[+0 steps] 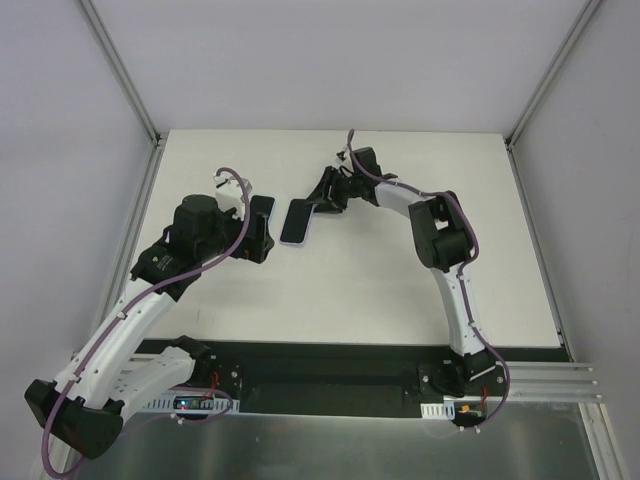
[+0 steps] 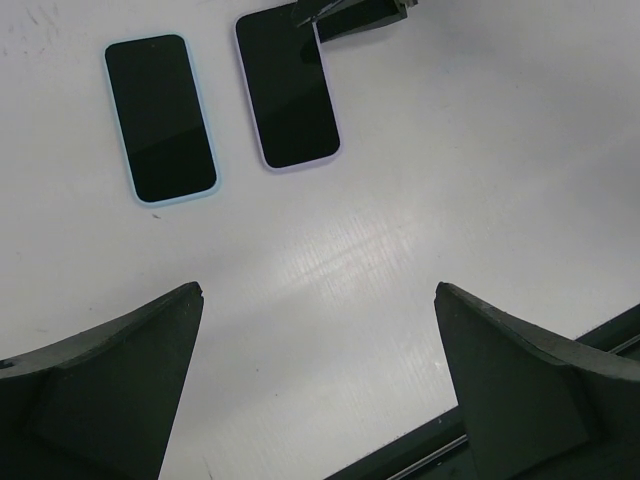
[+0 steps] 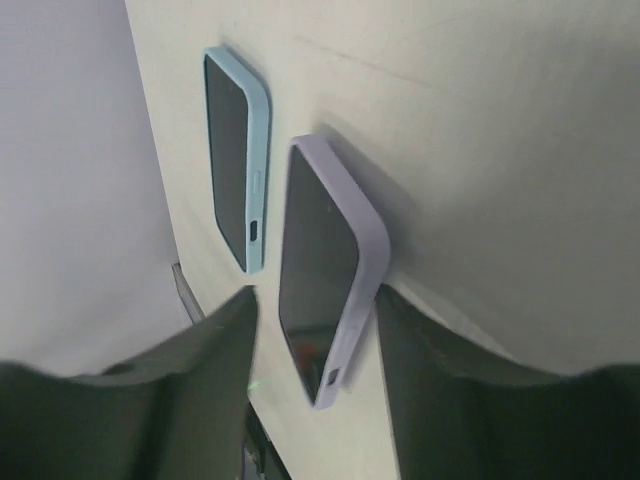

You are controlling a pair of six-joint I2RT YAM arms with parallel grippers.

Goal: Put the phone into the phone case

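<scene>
Two dark-faced slabs lie side by side on the white table (image 1: 380, 290). One has a light blue rim (image 2: 160, 118), the other a lavender rim (image 2: 290, 88). I cannot tell which is the bare case. In the top view the blue one (image 1: 264, 208) is partly hidden by my left arm, and the lavender one (image 1: 296, 221) is in view but for its far right corner. My right gripper (image 3: 318, 297) is open and at the far end of the lavender one (image 3: 320, 250). Its right finger (image 3: 450, 380) sits against the rim and its left finger stands apart. My left gripper (image 2: 318, 300) is open and empty, above bare table short of both slabs.
The light blue slab (image 3: 235, 160) lies just beyond the lavender one in the right wrist view. The right gripper's fingers (image 2: 350, 15) show at the top of the left wrist view. Grey walls enclose the table on the far, left and right sides, and a black rail (image 1: 330, 365) runs along the near edge.
</scene>
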